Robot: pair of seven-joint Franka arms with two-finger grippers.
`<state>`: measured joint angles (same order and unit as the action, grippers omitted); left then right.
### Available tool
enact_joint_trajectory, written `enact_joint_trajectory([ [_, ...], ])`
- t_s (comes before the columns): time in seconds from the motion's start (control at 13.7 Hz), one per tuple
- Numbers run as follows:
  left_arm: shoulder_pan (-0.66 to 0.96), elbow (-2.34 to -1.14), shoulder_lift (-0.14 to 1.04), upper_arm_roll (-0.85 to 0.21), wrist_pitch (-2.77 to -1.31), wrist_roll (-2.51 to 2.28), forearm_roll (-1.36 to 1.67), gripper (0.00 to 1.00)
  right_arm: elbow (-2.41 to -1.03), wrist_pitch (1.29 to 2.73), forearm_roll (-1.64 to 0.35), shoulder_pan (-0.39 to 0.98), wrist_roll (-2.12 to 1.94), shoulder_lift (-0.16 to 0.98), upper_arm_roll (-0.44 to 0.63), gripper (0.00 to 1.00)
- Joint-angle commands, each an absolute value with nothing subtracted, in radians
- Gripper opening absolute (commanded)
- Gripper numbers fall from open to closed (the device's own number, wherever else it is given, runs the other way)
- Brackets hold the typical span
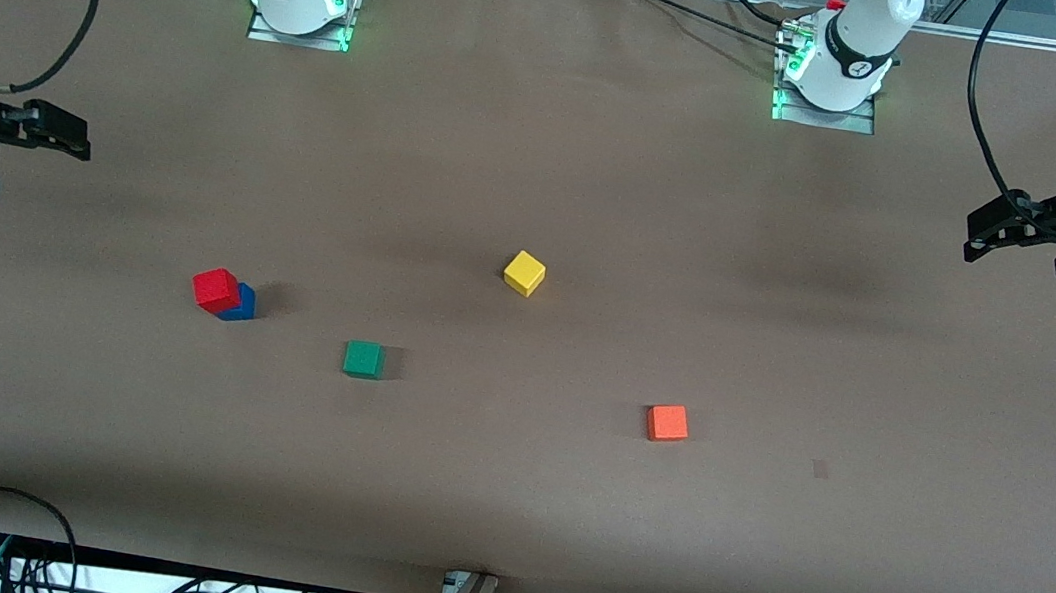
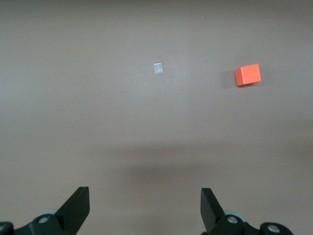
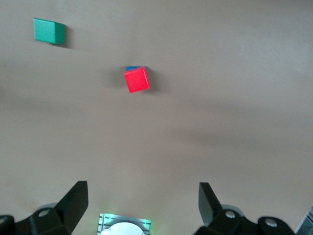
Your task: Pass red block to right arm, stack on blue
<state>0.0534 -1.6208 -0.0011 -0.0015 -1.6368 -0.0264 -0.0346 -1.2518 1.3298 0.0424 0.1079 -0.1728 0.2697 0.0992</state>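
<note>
The right gripper (image 1: 69, 134) hangs over the right arm's end of the table (image 1: 504, 495), fingers (image 3: 73, 200) spread wide with nothing between them. The red block (image 1: 215, 289) sits on the blue block (image 1: 240, 304), slightly offset. Next come the green block (image 1: 363, 359), the yellow block (image 1: 524, 273) and the orange block (image 1: 668, 423), all well apart. The left gripper (image 1: 984, 237) hangs over the left arm's end, fingers (image 2: 76, 208) likewise apart and empty.
</note>
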Motion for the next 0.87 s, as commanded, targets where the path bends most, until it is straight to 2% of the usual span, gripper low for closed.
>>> enact_joint_trajectory([
  [0.0, 0.051, -1.589, 0.015, -0.003, -1.617, -0.017, -0.041, 1.00, -1.363, 1.342, 0.063, 0.058, -0.170, 0.174, 0.046, 1.00],
  [0.15, 0.051, -1.589, 0.015, -0.003, -1.617, -0.017, -0.041, 1.00, -1.391, 1.370, 0.063, 0.042, -0.176, 0.146, 0.045, 1.00],
  [0.36, 0.051, -1.591, 0.015, -0.003, -1.617, -0.017, -0.041, 1.00, -1.476, 1.376, 0.058, 0.017, -0.172, 0.034, 0.044, 1.00],
  [0.58, 0.051, -1.591, 0.014, -0.003, -1.615, -0.017, -0.041, 1.00, -1.476, 1.365, 0.058, 0.005, -0.178, -0.001, 0.043, 1.00],
  [0.8, 0.051, -1.591, 0.014, -0.003, -1.615, -0.017, -0.041, 1.00, -1.471, 1.316, 0.074, 0.002, -0.173, -0.003, -0.006, 1.00],
])
